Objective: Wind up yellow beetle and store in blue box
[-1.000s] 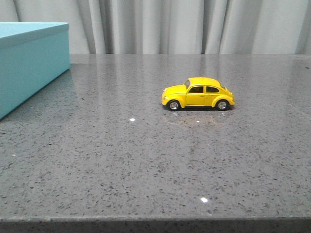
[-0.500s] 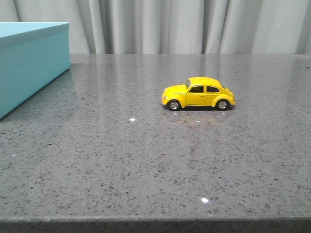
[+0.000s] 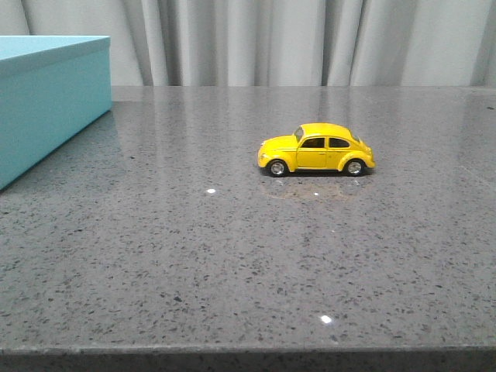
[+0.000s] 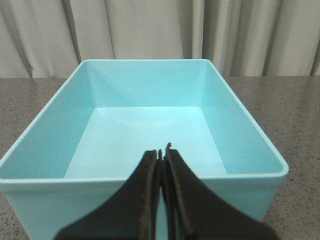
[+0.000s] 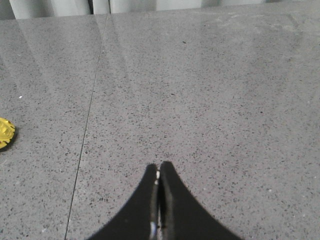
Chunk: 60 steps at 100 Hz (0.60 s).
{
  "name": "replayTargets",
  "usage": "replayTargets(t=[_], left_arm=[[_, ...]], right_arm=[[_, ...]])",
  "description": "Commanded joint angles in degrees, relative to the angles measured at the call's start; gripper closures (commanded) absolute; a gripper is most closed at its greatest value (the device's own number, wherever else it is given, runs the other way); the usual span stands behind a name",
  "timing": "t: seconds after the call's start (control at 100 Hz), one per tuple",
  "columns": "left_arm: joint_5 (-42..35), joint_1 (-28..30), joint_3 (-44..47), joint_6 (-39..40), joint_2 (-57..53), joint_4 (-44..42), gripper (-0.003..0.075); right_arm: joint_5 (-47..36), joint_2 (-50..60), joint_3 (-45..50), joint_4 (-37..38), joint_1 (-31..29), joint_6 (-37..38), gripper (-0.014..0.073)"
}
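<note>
Yellow beetle (image 3: 316, 149) is untouched by either claw. The left gripper (image 4: 161, 155) is seen only by its wrist camera, pressed closed and empty, just before the near wall of the blue box (image 4: 240, 127). The right gripper (image 5: 159, 172), likewise closed, is over bare table (image 5: 200, 100). In the front view the car is seen whole, on its wheels, well apart from the box, to its right.

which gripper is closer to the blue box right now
Left. The left gripper sits shut just in front of the blue box, aimed into its empty inside. The right gripper is shut over bare table, with only the yellow beetle at its view's edge.
</note>
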State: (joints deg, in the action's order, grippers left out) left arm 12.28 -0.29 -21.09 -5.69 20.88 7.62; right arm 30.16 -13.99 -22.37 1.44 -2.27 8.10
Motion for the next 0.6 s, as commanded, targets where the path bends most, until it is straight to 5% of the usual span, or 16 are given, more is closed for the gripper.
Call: replayTargets(t=[0.0, 0.59], left_arm=[[-2.65, -0.1, -4.38, 0.47, 3.36, 0.7, 0.0741], [-0.8, -0.1, -8.9, 0.47, 7.78, 0.7, 0.0741]], right_arm=[[-3.21, -3.57, -4.05, 0.25, -0.35, -0.43, 0.0659], [-2.82, -8.06, -8.82, -0.93, -0.35, -0.43, 0.0659]])
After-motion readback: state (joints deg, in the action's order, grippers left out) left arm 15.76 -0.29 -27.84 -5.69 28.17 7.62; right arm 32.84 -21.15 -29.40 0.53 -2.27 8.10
